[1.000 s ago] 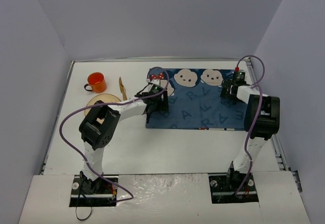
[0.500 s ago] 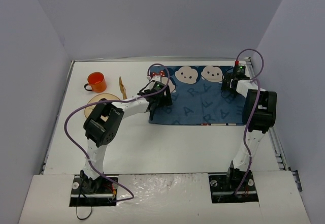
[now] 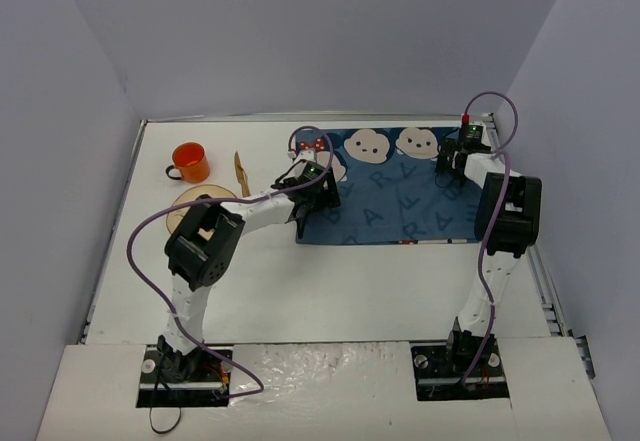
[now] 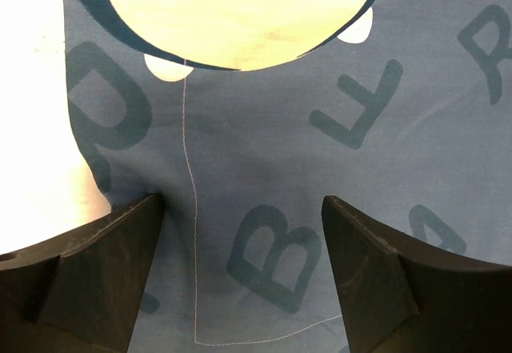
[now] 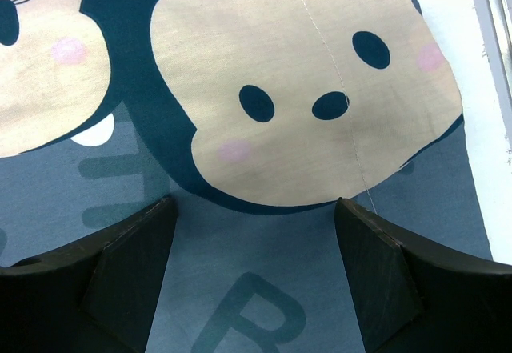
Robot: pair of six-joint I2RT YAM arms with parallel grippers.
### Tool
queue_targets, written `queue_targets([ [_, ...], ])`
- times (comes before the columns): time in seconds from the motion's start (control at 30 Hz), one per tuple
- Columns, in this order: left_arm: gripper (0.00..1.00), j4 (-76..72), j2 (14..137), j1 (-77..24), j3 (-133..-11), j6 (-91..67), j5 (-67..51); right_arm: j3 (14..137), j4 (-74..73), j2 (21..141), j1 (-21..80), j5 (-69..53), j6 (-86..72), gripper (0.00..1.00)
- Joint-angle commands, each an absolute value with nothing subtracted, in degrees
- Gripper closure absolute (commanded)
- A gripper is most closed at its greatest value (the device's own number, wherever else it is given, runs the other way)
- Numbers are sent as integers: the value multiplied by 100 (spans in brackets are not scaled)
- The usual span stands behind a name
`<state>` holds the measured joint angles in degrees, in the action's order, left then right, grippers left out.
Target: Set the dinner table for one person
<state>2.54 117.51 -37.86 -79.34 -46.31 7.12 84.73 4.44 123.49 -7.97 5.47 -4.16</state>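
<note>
The white dinner table (image 3: 350, 291) carries a blue cloth mat (image 3: 400, 196) printed with mouse faces, lying at the back right. My left gripper (image 3: 316, 204) is open over the mat's left part, near its left edge; in the left wrist view the gripper (image 4: 242, 209) has both jaws spread wide on flat mat cloth (image 4: 280, 145). My right gripper (image 3: 452, 166) is open over the mat's far right part; in the right wrist view the gripper (image 5: 254, 209) straddles flat cloth just below a mouse face (image 5: 304, 89). Nothing is held.
An orange cup (image 3: 189, 161) stands at the back left. A wooden utensil (image 3: 240, 171) lies beside it. A round wooden plate (image 3: 190, 204) lies partly under my left arm. The table's metal rim (image 5: 496, 33) runs close to the mat's right edge.
The mat has slid toward the back of the table and a little right. Both grippers moved back with it, jaws spread on the cloth.
</note>
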Motion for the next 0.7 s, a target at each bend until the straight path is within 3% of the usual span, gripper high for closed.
queue_targets([
  [0.0, 21, 1275, 11808, -3648, -7521, -4887, 761, 8642, 281, 12464, -861, 532, -315, 23],
  [0.2, 17, 1270, 11640, -3560, -7545, -4764, 782, 8730, 270, 12436, -861, 485, -324, 23],
  [0.4, 4, 1817, 11271, -3528, -8163, -4206, 900, 8768, 272, 12085, -856, 432, -328, 23],
  [0.67, 3, 2104, 10135, -3524, -8516, -3879, 1072, 9004, 248, 10968, -711, 346, -343, 18],
])
